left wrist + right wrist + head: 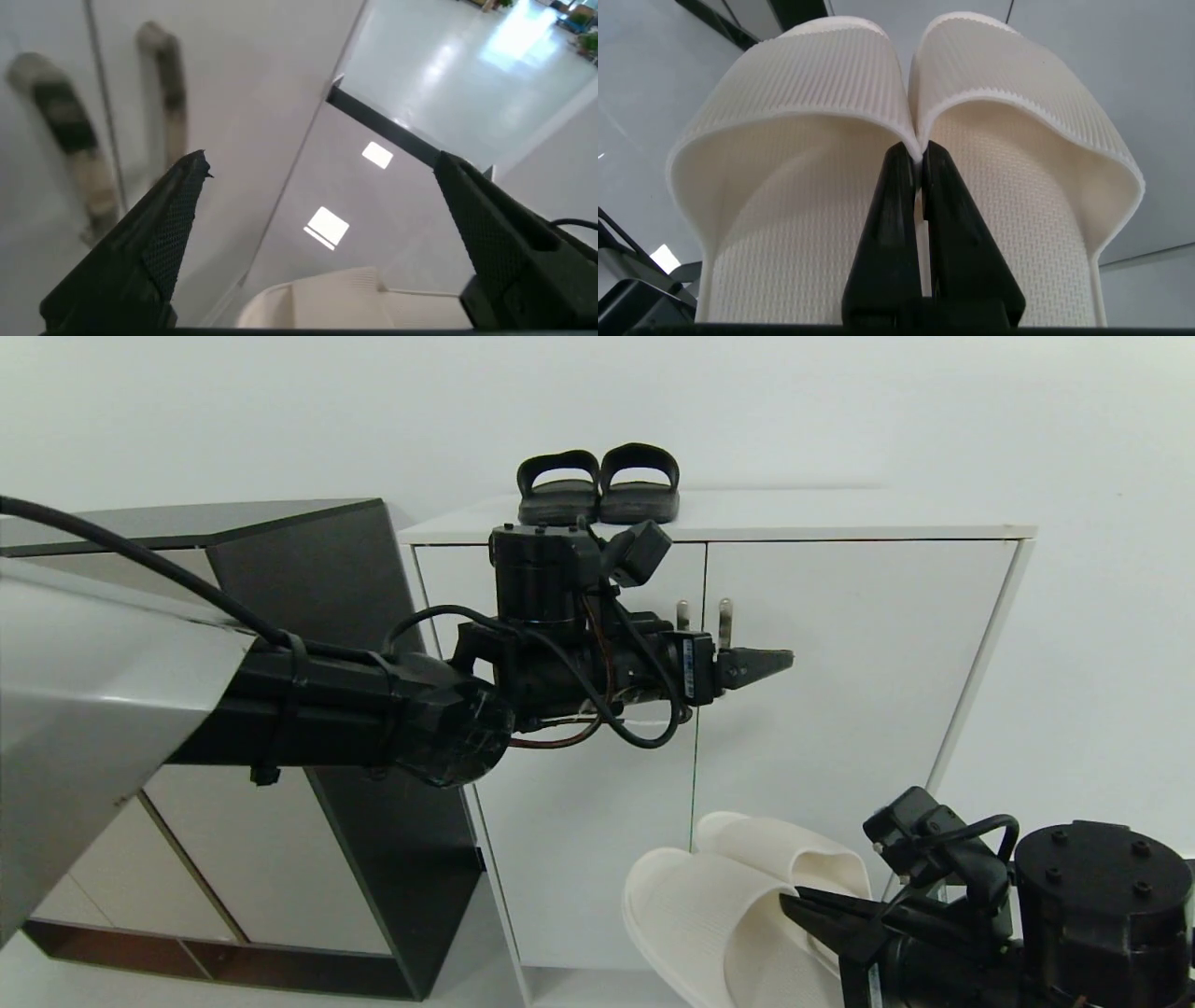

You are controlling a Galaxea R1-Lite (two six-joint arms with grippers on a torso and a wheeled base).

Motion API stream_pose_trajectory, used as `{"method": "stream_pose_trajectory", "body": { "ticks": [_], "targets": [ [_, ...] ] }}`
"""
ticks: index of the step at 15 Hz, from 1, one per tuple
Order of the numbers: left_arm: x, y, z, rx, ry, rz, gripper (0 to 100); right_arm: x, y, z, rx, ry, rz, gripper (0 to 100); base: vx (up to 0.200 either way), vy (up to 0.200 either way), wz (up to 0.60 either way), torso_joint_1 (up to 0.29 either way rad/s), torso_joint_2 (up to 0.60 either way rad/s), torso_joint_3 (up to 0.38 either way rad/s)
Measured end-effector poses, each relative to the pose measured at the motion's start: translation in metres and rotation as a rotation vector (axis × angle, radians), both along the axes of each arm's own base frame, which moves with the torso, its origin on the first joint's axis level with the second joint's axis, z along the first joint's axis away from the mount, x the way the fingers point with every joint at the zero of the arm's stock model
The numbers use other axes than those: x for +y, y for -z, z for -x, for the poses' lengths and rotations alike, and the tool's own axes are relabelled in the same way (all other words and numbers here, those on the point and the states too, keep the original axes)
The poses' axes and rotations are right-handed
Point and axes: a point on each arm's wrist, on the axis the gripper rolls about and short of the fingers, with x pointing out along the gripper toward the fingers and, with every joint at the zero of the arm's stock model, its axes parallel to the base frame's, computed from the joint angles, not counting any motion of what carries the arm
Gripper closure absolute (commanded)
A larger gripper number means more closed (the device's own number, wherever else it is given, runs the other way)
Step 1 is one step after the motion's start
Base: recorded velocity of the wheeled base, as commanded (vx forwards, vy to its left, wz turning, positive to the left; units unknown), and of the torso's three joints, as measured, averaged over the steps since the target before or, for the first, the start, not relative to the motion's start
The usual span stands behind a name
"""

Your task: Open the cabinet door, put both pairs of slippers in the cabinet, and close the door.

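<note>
left gripper [780, 660]: fingers spread; door handles [724, 616] just beside them | right gripper [920, 157]: fingers pinching white slippers [803, 112] between them

White cabinet [840, 635] with silver handles [724, 621], plain black slippers [597, 485], cream-white slippers [813, 103] with fine ribbed pattern, matte black left gripper [784, 659] and right gripper [920, 154], glossy dark grey unit [308, 569], plain white wall [934, 411]

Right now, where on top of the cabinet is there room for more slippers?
The cabinet top is bare from the black slippers to its right edge. It's crowded by the door handles, where the left hand hovers.
</note>
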Motion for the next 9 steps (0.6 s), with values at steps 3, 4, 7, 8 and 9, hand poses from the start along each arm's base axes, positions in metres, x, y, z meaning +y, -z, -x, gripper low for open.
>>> {"method": "stream_pose_trajectory", "body": {
  "ticks": [3, 4, 7, 8, 9],
  "targets": [
    [0.003, 0.003, -0.01, 0.002, -0.033, -0.003, 0, 0.0, 0.0, 0.0, 0.0, 0.001, 0.0, 100, 0.0, 0.0, 0.0, 0.0, 0.0, 0.0],
    [0.002, 0.004, -0.011, 0.002, -0.035, -0.003, 0, 0.0, 0.0, 0.0, 0.0, 0.001, 0.001, 100, 0.0, 0.0, 0.0, 0.0, 0.0, 0.0],
    [-0.002, 0.008, -0.018, 0.007, -0.041, -0.007, 0, 0.0, 0.0, 0.0, -0.003, 0.003, 0.001, 100, 0.0, 0.0, 0.0, 0.0, 0.0, 0.0],
    [-0.004, 0.009, -0.021, 0.009, -0.041, -0.008, 0, 0.001, 0.0, 0.0, -0.003, 0.001, 0.002, 100, 0.0, 0.0, 0.0, 0.0, 0.0, 0.0],
    [-0.005, 0.01, -0.023, 0.01, -0.04, -0.009, 0, 0.001, 0.0, 0.0, -0.004, 0.0, 0.003, 100, 0.0, 0.0, 0.0, 0.0, 0.0, 0.0]
  ]
}}
